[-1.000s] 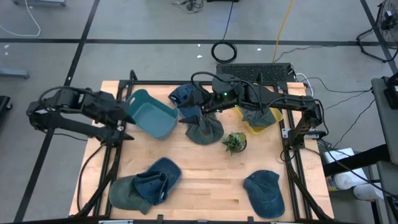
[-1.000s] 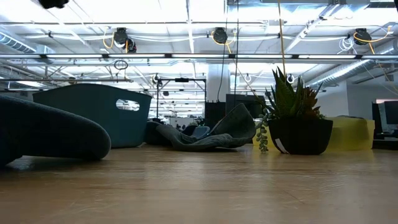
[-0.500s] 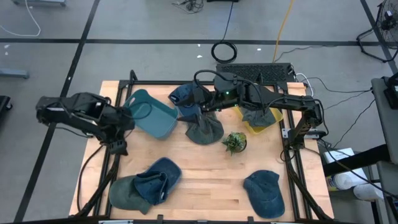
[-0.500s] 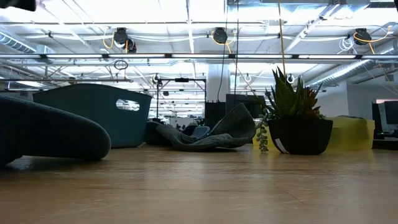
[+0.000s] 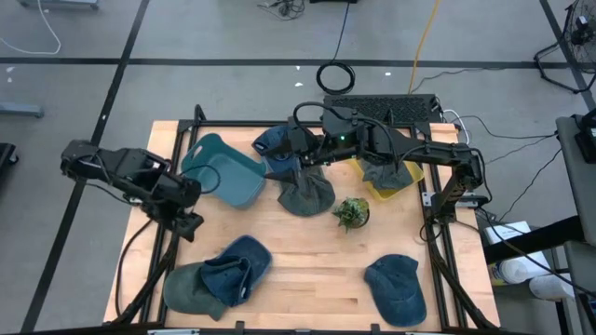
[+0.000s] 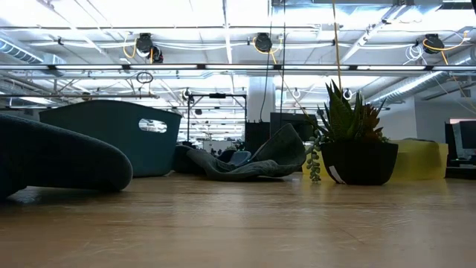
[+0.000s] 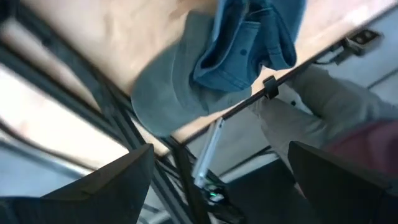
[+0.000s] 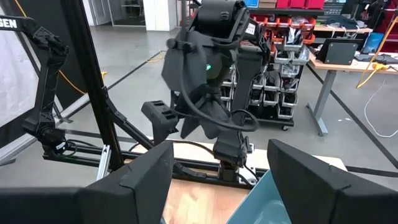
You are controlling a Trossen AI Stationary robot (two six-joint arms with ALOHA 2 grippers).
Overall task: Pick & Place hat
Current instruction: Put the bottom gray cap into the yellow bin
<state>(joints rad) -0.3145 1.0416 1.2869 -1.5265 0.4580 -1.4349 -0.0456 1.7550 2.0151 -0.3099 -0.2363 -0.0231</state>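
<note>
Several hats lie on the wooden table. A blue hat [image 5: 235, 265] rests on a grey-green hat [image 5: 186, 288] at the near left; the left wrist view shows them as blue hat [image 7: 249, 43] and grey-green hat [image 7: 168, 106]. Another blue hat [image 5: 396, 288] lies near right. A grey-green hat [image 5: 305, 194] is slumped at the middle, a dark blue hat [image 5: 273, 141] sits at the far edge, and one fills the yellow bin [image 5: 410, 177]. My left gripper [image 5: 190, 223] hovers open at the left edge, pointing down. My right gripper [image 5: 296, 149] is open above the dark blue hat.
A teal bin [image 5: 223, 169] stands far left, a small potted plant [image 5: 351, 212] right of the middle. Black frame rails [image 5: 163, 242] run along both table sides. A person's grey clothing [image 7: 311, 106] shows beyond the near edge. Bare wood [image 5: 317, 261] lies between the near hats.
My left arm has swung from beside the teal bin toward the table's near edge, and its gripper has turned downward over the left side rail. In the low view, the dark arm part at the upper left has left the picture. The hats have not moved.
</note>
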